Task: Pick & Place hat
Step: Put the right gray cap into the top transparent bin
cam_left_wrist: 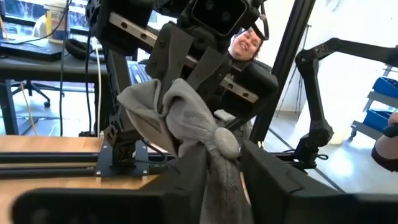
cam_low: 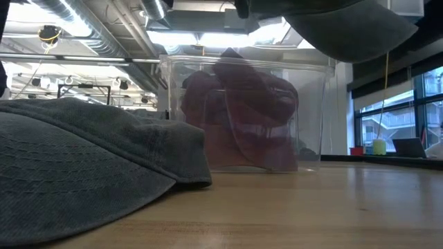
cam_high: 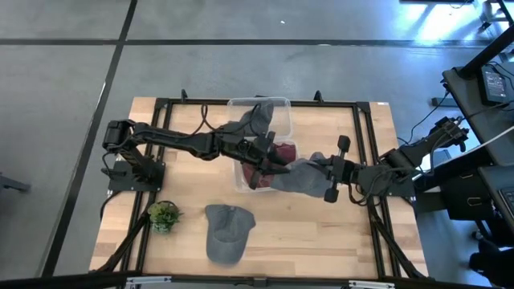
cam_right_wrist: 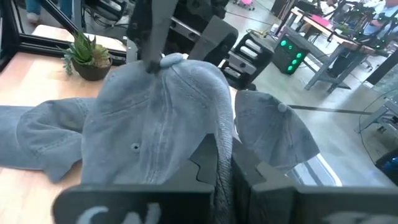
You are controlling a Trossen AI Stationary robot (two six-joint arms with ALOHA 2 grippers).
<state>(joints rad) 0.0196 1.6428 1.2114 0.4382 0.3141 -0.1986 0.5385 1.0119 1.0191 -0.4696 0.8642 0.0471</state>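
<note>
Grey cotton hangs between our two grippers: the lifted cap [cam_high: 299, 178] is raised beside the clear plastic bin [cam_high: 281, 104], stretched between both arms. Our left gripper [cam_high: 277, 166] reaches across from the left base and, in its wrist view, its fingers are pinched tight on a bunched fold of the cloth, probably so the crown cannot sag. Our right gripper [cam_high: 328, 171] comes in from the right edge, fingers shut on the cap's rim with the fabric squeezed between them; holding from two sides seems meant to keep the cap spread for a handover or a tidy drop. Inside the bin lies a dark red hat [cam_high: 277, 152], with another grey one [cam_high: 259, 116] lying on the clear lid behind the bin, so we judge the bin to be either source or goal, and we cannot tell which. A further grey cap [cam_high: 226, 231] rests flat on the wooden table [cam_high: 353, 241] near the front edge, just beside a small potted plant [cam_high: 164, 213], well clear of both arms. A person shows behind the rig in the left wrist view.
</note>
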